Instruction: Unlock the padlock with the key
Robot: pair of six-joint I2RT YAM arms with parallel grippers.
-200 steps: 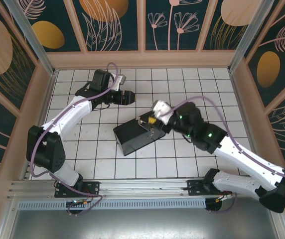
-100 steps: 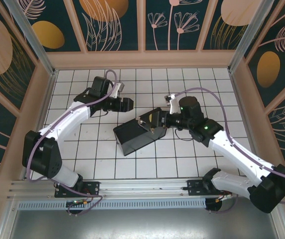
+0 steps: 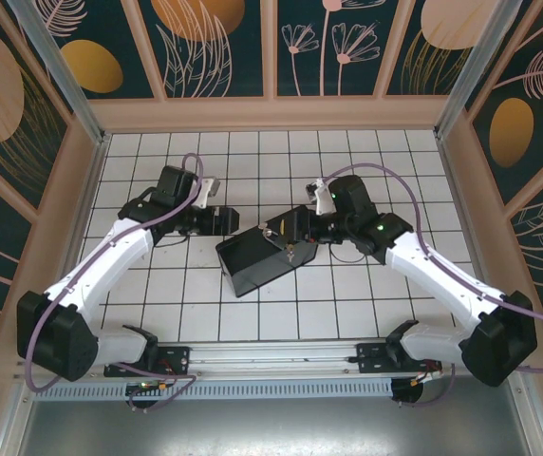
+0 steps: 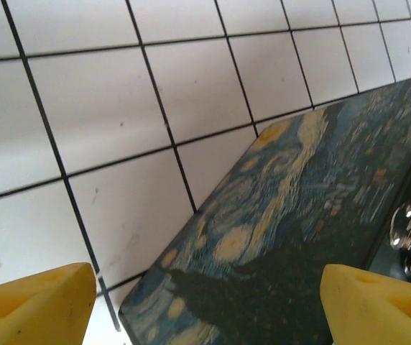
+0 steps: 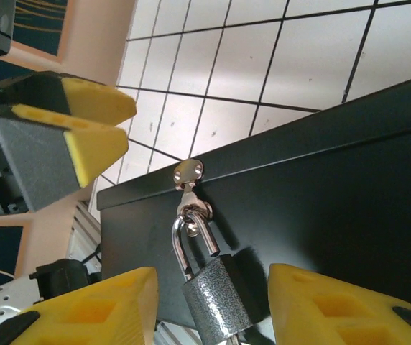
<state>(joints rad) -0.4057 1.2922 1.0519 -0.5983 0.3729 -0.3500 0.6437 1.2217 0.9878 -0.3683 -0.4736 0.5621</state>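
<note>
The silvery-grey padlock (image 5: 216,298) hangs from the hasp (image 5: 190,172) on the dark box (image 3: 257,256). One leg of its shackle (image 5: 191,237) stands out of the body. A sliver of metal shows under the padlock at the frame's bottom edge; I cannot tell whether it is the key. My right gripper (image 5: 211,291) is open, its yellow fingers either side of the padlock without touching it. My left gripper (image 4: 205,305) is open over the box's starry-night lid (image 4: 292,215), at the box's far-left side (image 3: 224,220). A shiny bit of the hasp (image 4: 410,237) shows at the right edge.
The box lies at an angle on the white tiled floor (image 3: 347,294). Low tan walls (image 3: 271,114) close in the floor at the back and sides. My left gripper's fingers (image 5: 94,126) show just beyond the box in the right wrist view.
My left gripper has come down and left, toward the box's far-left side. My right wrist has turned and dropped to the box's right end, facing the padlock.
</note>
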